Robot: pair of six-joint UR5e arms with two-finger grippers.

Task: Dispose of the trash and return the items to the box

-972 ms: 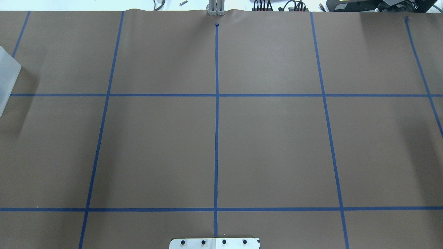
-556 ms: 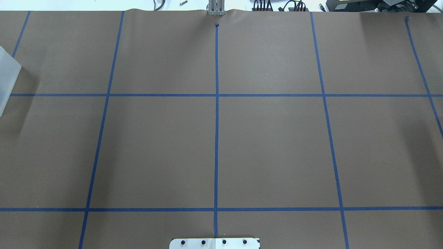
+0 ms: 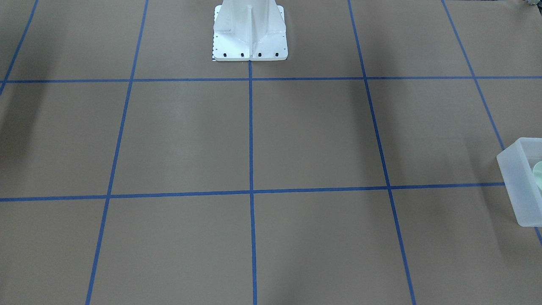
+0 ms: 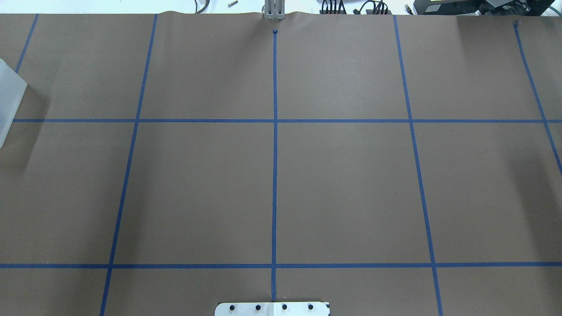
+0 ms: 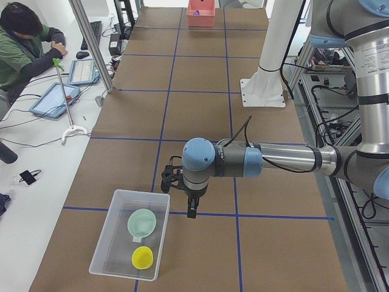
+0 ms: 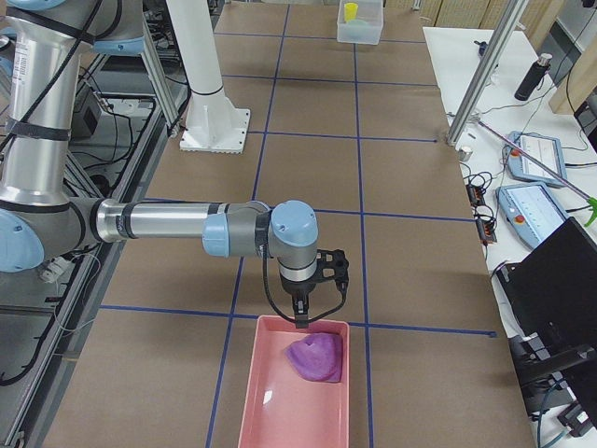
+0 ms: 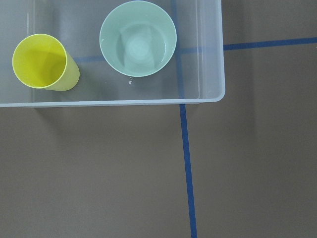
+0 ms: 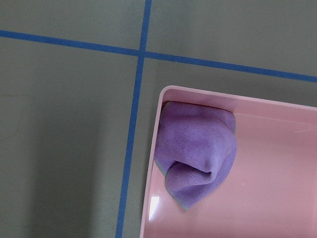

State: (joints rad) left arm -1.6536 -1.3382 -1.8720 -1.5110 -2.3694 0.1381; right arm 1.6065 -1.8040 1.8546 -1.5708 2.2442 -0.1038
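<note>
The frosted box stands at the table's left end; it also shows in the left wrist view, the front view and the overhead view. Inside it stand the yellow cup and the mint-green bowl, both upright. My left gripper hangs above the table just beside the box; I cannot tell if it is open or shut. My right gripper hangs over the rim of a pink tray; I cannot tell its state either.
The pink tray holds a crumpled purple cloth in its corner. The white robot base stands mid-table at the robot's edge. An operator sits at a side desk with tablets.
</note>
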